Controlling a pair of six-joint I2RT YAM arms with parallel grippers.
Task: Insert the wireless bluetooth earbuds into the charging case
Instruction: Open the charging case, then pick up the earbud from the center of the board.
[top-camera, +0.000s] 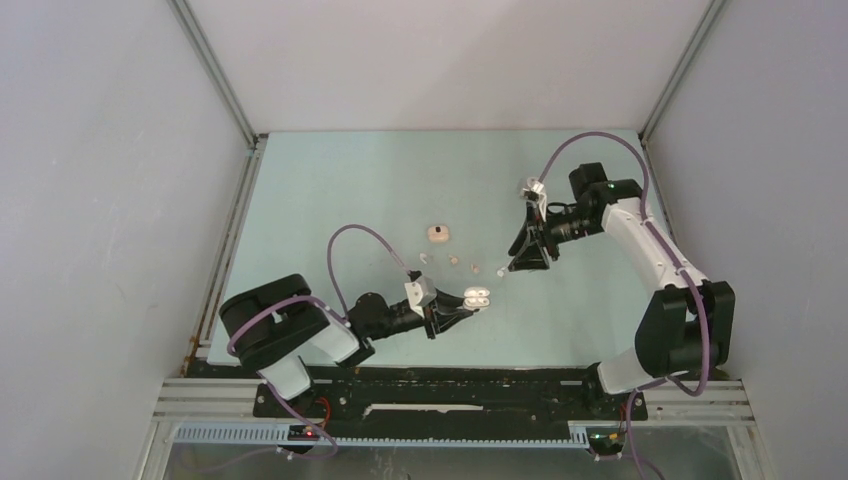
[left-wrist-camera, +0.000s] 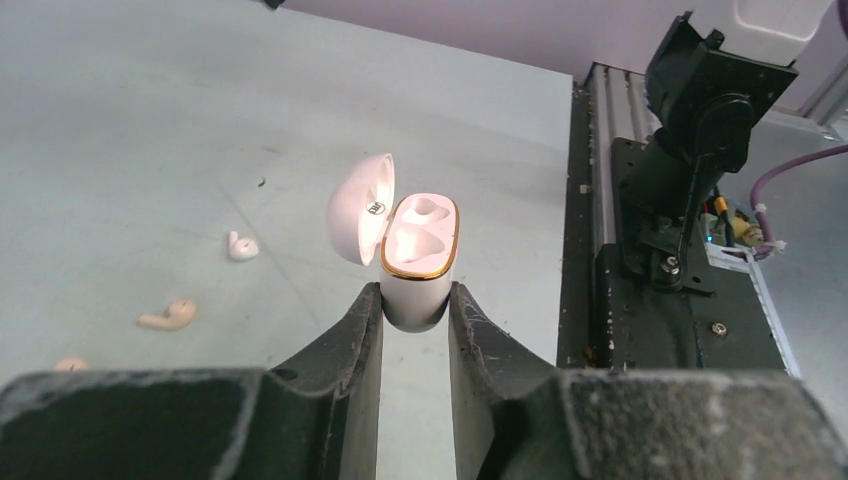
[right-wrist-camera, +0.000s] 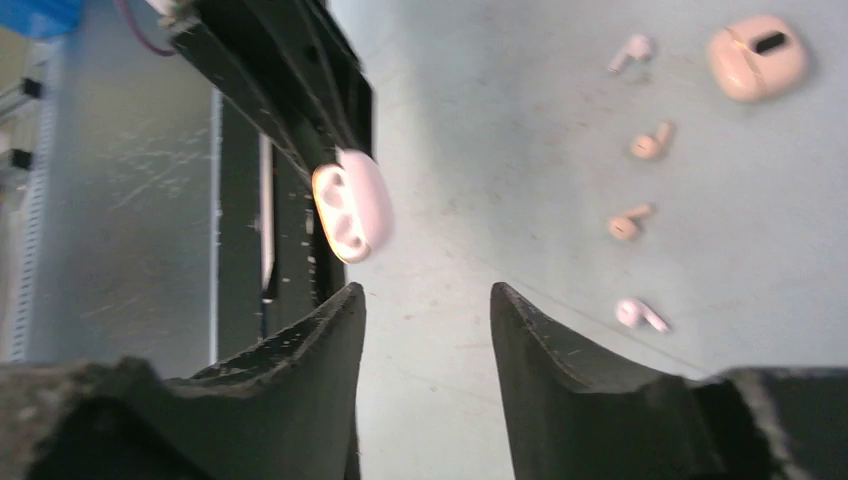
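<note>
Table (left-wrist-camera: 150, 120), left gripper (left-wrist-camera: 415, 297) tight around case (left-wrist-camera: 420, 240)

Room between 4 scattered earbuds (right-wrist-camera: 650, 140)

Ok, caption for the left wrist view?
Left tool clamps the open white gold-rimmed plastic charging case, sockets empty; small white earbud and tan earbud lie loose on the table.

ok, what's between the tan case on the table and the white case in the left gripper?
Two tan earbuds, loose on the table, with a white earbud off to each side. Clearest in the right wrist view.
</note>
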